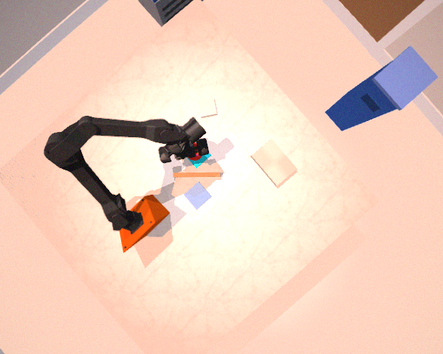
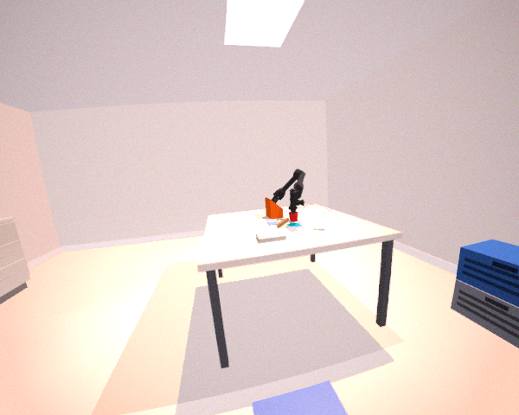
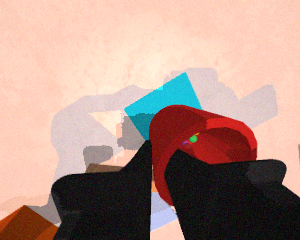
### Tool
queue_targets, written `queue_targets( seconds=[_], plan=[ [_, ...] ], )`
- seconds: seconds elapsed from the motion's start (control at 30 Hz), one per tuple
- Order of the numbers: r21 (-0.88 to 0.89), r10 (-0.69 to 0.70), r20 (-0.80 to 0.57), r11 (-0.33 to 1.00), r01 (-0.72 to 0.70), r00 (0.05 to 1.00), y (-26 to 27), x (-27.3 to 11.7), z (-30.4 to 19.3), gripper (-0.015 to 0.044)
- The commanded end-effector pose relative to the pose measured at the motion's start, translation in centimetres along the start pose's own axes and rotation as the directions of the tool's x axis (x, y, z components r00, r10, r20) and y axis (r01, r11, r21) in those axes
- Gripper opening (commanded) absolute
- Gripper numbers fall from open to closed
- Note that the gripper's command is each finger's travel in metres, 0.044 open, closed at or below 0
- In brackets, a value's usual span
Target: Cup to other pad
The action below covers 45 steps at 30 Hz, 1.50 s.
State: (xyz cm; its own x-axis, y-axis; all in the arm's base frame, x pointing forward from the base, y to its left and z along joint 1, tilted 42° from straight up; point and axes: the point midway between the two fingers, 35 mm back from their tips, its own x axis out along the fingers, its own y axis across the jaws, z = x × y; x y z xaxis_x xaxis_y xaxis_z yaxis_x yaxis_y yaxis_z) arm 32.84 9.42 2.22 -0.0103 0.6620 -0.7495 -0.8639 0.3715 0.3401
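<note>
In the wrist view the claw fills the lower frame, its two black fingers clenched on the near wall of the red cup, one finger outside the wall and the other reaching over the rim. The cup stands upright in that grip with its open mouth facing up. Inside it a green marble shows, with a speck of purple just beside it; how many marbles there are cannot be told.

Just beyond the cup lies the cyan pad, and the cup overlaps the pad's near corner in this view. From above, the cup sits under the claw, and the cyan pad peeks out from beneath it. Whether the cup's base touches the pad or hangs just above it cannot be told.

Near the cup, on the side toward the arm's orange base, a wooden bar lies on the tabletop, and past that bar rests the pale blue pad, apart from the cup. Farther from the cup, on the side away from the arm, a pale flat slab lies on the tabletop. In the exterior view the cup appears directly beneath the downward-pointing claw, close to the tabletop.
</note>
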Motion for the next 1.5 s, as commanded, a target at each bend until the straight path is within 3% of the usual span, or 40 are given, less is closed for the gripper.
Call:
queue_targets(
  seconds=[0.0, 0.87, 1.03, 1.47],
  plan=[
    [0.007, 0.003, 0.003, 1.000, -0.003, 1.000, 0.0, 0.6, 0.0, 0.0000],
    [0.000, 0.002, 0.001, 1.000, -0.002, 1.000, 0.1, 2.4, 0.2, 0.0000],
    [0.000, 0.002, 0.001, 1.000, -0.002, 1.000, 0.1, 2.4, 0.2, 0.0128],
    [0.002, 0.002, 0.001, 1.000, -0.002, 1.000, 0.0, 1.2, 0.1, 0.0128]
  ],
)
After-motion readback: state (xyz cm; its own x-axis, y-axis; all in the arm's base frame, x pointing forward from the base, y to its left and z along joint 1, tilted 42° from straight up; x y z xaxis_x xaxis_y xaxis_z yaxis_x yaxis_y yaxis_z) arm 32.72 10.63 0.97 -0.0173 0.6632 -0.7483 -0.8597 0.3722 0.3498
